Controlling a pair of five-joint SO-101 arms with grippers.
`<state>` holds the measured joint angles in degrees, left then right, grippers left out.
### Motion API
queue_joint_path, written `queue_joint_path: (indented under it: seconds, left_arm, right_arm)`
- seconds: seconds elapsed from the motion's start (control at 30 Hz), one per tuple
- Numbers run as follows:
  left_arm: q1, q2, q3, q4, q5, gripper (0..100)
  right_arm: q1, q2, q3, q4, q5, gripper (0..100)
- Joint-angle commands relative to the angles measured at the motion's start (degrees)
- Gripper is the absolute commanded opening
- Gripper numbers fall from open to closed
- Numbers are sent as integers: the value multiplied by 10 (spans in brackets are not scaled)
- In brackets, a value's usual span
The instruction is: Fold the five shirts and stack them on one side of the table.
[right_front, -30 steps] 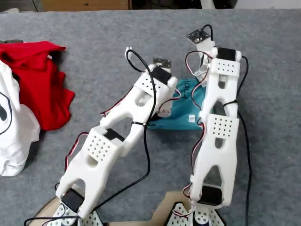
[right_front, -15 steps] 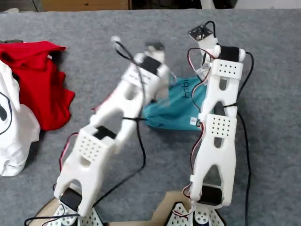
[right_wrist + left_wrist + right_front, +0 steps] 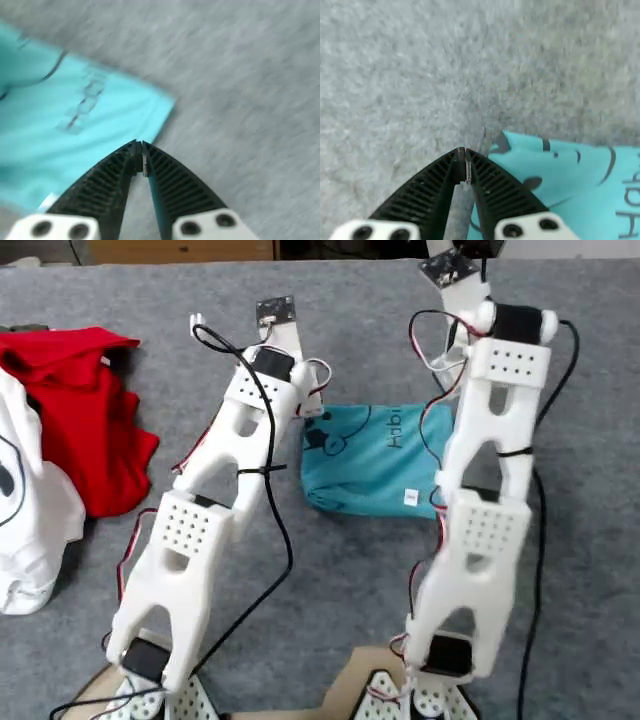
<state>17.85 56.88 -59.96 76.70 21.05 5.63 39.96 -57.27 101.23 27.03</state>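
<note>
Teal shirt lies mid-surface as a compact rectangle with the print facing up, between the two arms. Edges look roughly squared, and the near edge is a little rounded and puffy.

Left arm is at the shirt's left side. The left jaws are pressed together at the tips, gripping nothing, and sit over bare grey surface just beside the shirt's corner. Right arm stands along the shirt's right side. The right jaws are likewise closed tip to tip with no cloth between them, poised over the shirt's corner where it meets the surface.

Red shirt is at the left edge of the surface, well apart from the teal one, rumpled and unfolded. White shirt is beside it, touching it, and also a loose heap.

Progress, as judged: the teal fold appears done or nearly so, but no stack has been started. The red and white shirts are yet to be folded. Three shirts counted of the five, so most of the work remains.
</note>
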Motion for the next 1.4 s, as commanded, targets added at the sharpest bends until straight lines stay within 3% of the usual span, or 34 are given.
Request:
queue_joint_path:
  seconds: [0.0,0.2,0.43,0.73,1.03,1.2,1.37]
  left_arm:
    - [-5,-3,-58,9,9,20]
    - [1,1,-119,76,9,20]
    - [44,2,-142,139,9,20]
    - [60,87,-143,105,8,20]
    - [45,105,-184,85,6,20]
    - [45,100,-233,109,-19,19]
    - [40,99,-367,216,-75,19]
  right_arm:
    - [-33,-194,276,-20,-5,4]
    - [-61,-372,611,-186,-6,5]
    - [-32,-392,778,-322,-35,5]
    - [6,-391,842,-373,-29,5]
    - [26,-394,921,-463,32,5]
    - [3,-424,860,-414,38,5]
    - [1,-476,722,-302,38,5]
